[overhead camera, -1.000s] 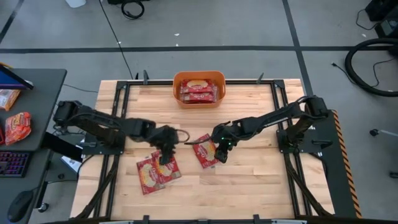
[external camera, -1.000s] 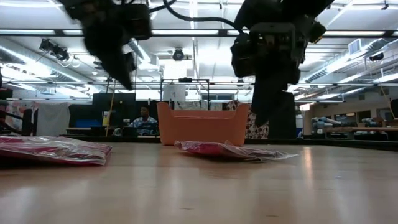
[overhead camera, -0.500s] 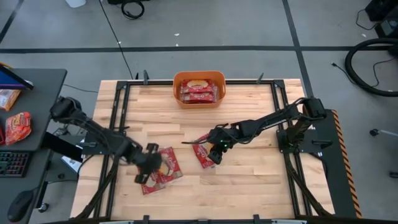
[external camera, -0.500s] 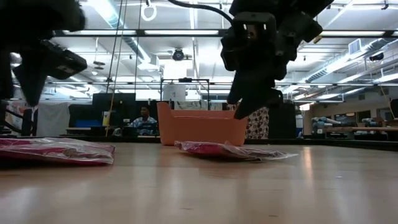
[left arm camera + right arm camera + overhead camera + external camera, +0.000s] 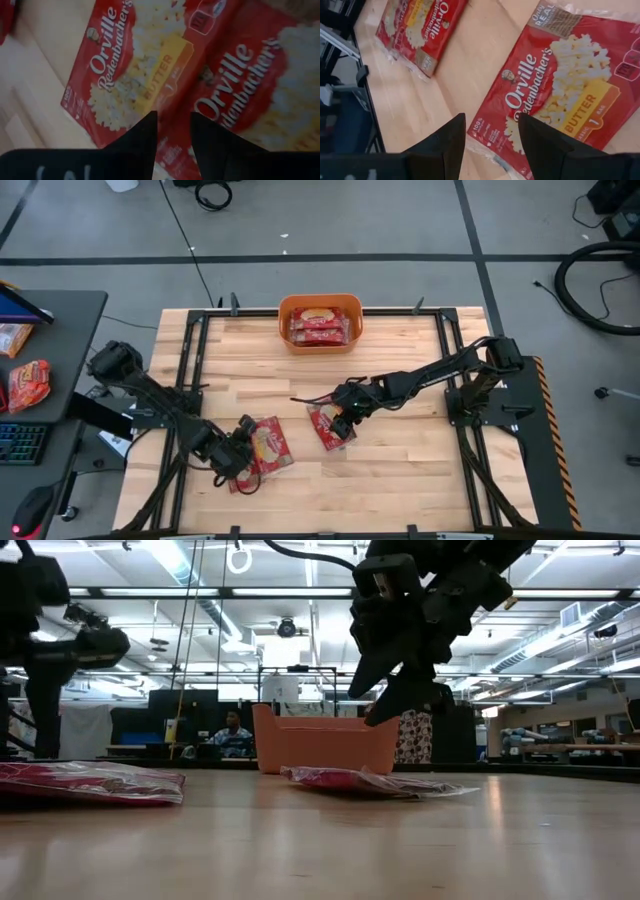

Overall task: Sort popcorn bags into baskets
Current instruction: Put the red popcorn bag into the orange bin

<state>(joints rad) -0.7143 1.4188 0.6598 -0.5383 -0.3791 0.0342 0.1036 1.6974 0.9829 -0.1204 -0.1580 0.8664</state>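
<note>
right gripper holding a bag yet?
No: in the right wrist view the right gripper is open and empty, its fingers apart above a popcorn bag lying flat on the table.

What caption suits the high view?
Both end effectors, left and right, hover over popcorn bags on the table; tub partly filled.

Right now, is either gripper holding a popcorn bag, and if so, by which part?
Nothing is held. The left gripper is open above the overlapping pair of bags; the right gripper is open above the single bag.
</note>
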